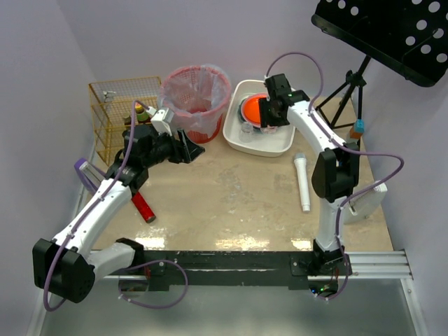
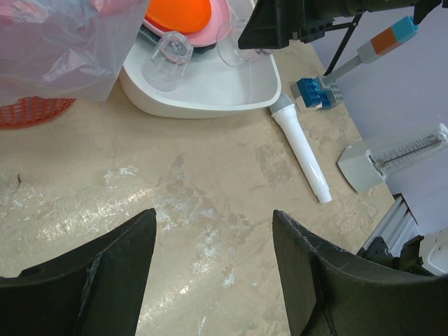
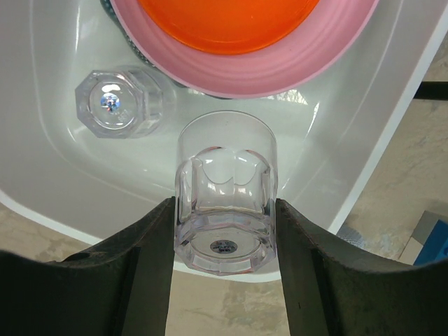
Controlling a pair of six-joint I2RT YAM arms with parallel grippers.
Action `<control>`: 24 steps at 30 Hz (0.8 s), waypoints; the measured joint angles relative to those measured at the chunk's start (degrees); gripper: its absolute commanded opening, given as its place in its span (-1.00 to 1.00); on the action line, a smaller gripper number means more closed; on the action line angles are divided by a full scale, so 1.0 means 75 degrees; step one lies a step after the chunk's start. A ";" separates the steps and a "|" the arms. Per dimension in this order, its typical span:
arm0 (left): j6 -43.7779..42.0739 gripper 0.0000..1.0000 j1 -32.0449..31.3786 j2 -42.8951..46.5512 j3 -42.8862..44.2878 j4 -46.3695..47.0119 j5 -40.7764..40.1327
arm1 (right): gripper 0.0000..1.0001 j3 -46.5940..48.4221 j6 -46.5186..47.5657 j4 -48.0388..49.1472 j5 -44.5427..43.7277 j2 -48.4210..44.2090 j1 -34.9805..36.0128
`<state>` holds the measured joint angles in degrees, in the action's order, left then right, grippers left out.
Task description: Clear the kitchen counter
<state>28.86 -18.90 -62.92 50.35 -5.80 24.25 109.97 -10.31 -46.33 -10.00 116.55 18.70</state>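
Kitchen counter (image 1: pixel 231 203) below; right hand (image 3: pixel 224 217) clamps glass (image 3: pixel 225 157), left hand (image 2: pixel 213 224) gapes.

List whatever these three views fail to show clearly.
Red cylinder, top view: one end hidden under the left arm; its kind is unclear.
Bottles in the wire basket, top view: partly behind that arm, too small to identify.
Orange bowl and pink plate, right wrist view: cut off by the top edge.
Clear glass between the right gripper jaws: whether it rests on the white tub is untellable.
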 measured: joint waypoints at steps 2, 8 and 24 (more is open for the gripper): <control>0.0000 0.43 0.0000 -0.0015 0.0000 -0.0003 0.0000 | -1.00 0.0000 0.0038 -0.0067 0.0003 0.0108 0.0000; -0.0003 0.43 0.0000 -0.0026 0.0000 -0.0070 0.0023 | -0.99 0.0143 0.0073 -0.0213 0.0006 0.0560 0.0000; -0.0003 0.44 0.0000 -0.0023 0.0000 -0.0219 0.0105 | -0.11 0.0370 0.0181 -0.0376 0.0070 0.1314 0.0000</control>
<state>28.84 -18.90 -63.09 50.35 -7.44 25.04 112.75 -8.95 -49.15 -9.47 126.41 18.70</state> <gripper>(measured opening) 0.720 0.554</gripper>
